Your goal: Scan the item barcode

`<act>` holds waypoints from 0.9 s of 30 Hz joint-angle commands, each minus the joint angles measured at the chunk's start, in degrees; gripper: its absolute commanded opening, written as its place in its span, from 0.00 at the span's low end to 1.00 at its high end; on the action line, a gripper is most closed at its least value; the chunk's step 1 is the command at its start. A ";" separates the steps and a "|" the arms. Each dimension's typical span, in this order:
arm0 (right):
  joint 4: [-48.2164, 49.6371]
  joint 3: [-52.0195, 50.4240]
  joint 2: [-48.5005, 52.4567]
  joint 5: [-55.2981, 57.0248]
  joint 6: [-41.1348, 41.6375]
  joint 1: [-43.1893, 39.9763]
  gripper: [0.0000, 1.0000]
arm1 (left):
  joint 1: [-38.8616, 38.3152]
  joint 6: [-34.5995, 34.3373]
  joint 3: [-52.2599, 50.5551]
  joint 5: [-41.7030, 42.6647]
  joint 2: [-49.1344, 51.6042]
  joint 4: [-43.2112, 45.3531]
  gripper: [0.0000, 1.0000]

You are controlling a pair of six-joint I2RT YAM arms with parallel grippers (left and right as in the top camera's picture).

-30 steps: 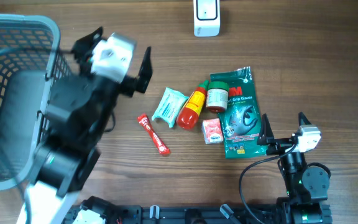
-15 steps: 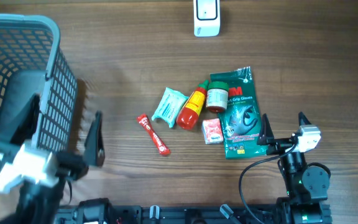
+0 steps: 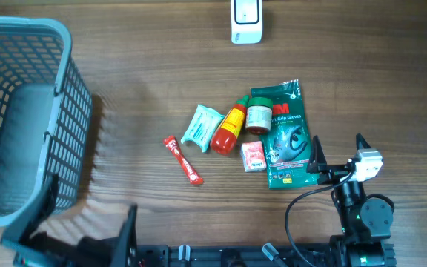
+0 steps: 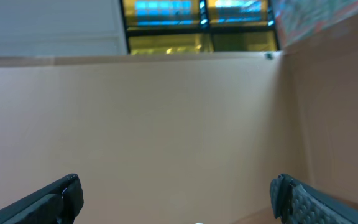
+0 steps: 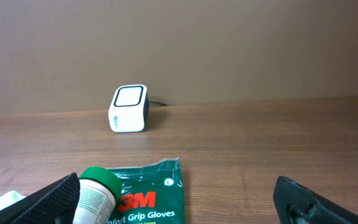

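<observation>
Several items lie clustered mid-table: a green 3M gloves pack, a white bottle with a green cap, a red and yellow bottle, a teal packet, a small red box and a red stick sachet. No barcode shows on any of them. The white scanner stands at the far edge. My right gripper is open just right of the gloves pack, facing the scanner. My left gripper is open and empty at the front-left edge, pointing at a beige wall.
A large grey mesh basket fills the left side of the table. The scanner's cable runs off behind it. Bare wood lies between the items and the scanner, and right of the gloves pack.
The left arm has pulled back from above the table's left middle, beside the basket, down to the front-left edge, now mostly out of the overhead view. The right arm and the items have not moved.
</observation>
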 commanded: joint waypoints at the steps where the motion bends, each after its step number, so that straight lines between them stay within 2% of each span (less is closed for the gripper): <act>1: 0.17 -0.04 -0.26 -0.46 -0.48 0.13 1.00 | -4.24 -0.98 0.63 0.76 -0.79 5.77 1.00; 4: 0.17 -0.04 -0.26 -0.46 -0.48 0.13 1.00 | -5.29 -0.98 0.63 0.74 -0.79 16.68 1.00; 8: 0.17 -0.04 -0.26 -0.46 -0.48 0.13 1.00 | -5.29 -0.96 0.61 0.70 -0.79 21.40 1.00; 15: 0.17 -0.04 -0.26 -0.46 -0.48 0.13 1.00 | -5.27 -1.05 0.57 -1.14 -1.18 19.98 1.00; 19: 0.17 -0.04 -0.26 -0.46 -0.50 0.13 1.00 | -5.27 -0.98 0.24 -1.18 -3.30 15.28 1.00; 27: 0.22 -0.04 -0.26 -0.42 -0.52 0.13 1.00 | -5.01 -0.94 -1.29 -1.25 -8.39 13.99 1.00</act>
